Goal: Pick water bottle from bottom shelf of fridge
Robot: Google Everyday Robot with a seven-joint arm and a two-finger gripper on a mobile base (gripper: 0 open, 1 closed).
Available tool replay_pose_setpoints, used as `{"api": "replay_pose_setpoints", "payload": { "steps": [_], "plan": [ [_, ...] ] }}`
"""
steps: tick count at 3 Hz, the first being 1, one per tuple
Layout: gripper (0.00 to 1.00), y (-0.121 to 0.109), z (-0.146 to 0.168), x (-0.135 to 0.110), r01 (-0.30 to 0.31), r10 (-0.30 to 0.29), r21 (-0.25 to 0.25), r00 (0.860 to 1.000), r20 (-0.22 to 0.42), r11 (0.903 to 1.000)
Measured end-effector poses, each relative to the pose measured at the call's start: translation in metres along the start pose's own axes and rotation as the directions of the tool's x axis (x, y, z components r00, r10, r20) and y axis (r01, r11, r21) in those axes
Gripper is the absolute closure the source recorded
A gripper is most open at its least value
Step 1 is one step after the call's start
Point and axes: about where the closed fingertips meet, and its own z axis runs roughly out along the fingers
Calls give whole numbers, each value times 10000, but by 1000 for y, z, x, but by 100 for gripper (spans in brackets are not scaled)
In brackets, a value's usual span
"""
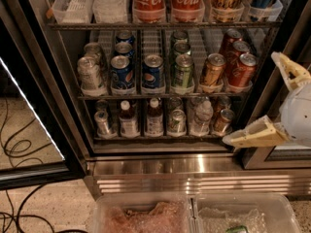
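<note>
Bottom shelf [155, 138] of the fridge [170, 166]: right of the brown-liquid bottles [129, 120], the water bottle [201, 114] stood upright between slim cans, close behind the front rail. Judged light, thin-walled and squashy, perhaps slick if cold; best taken gently around the ribbed mid-body. Pincer [251, 99] hung outside the fridge at far right, spread wide and holding nothing.

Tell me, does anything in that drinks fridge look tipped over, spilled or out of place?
Nothing stands out. The cans and bottles on the bottom shelf, the water bottle among them, stand upright in rows, with no spill visible. The pincer hangs open by the right edge of the fridge, holding nothing.
</note>
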Motion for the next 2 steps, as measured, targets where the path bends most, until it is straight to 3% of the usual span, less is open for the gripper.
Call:
{"api": "replay_pose_setpoints", "payload": {
  "steps": [1, 2],
  "plan": [
    [0, 36, 5, 31, -379, 308, -892, 9963, -804, 9953],
    [0, 77, 13, 68, -1260, 1065, -1305, 9834, -1472, 9834]
  ]
}}
